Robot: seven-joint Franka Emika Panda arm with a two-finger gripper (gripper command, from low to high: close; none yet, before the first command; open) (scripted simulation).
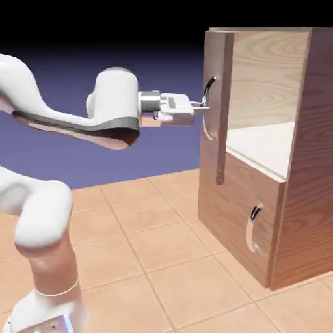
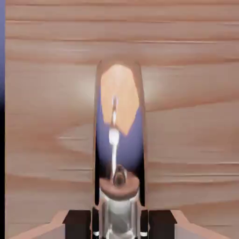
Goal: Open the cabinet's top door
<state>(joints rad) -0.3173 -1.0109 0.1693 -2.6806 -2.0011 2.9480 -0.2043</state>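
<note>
The cabinet (image 1: 311, 169) stands at the right of the exterior view. Its top door (image 1: 218, 149) is swung out on its hinge, edge-on to the camera, and the pale interior shelf (image 1: 266, 146) shows behind it. My gripper (image 1: 199, 109) reaches in level from the left and is shut on the door's curved chrome handle (image 1: 209, 88). In the hand view the top door's wood (image 2: 46, 116) fills the picture. The chrome handle (image 2: 119, 140) runs up the middle between my dark fingertips (image 2: 78, 224), and my gripper (image 2: 119, 226) sits at the bottom edge.
Below the shelf the shorter lower panel (image 1: 231, 208) is closed, with its small silver handle (image 1: 253, 227). The tiled floor (image 1: 149, 253) lies between my base (image 1: 45, 306) and the cabinet. A strip of the blue backdrop (image 2: 2, 56) shows past the door's edge.
</note>
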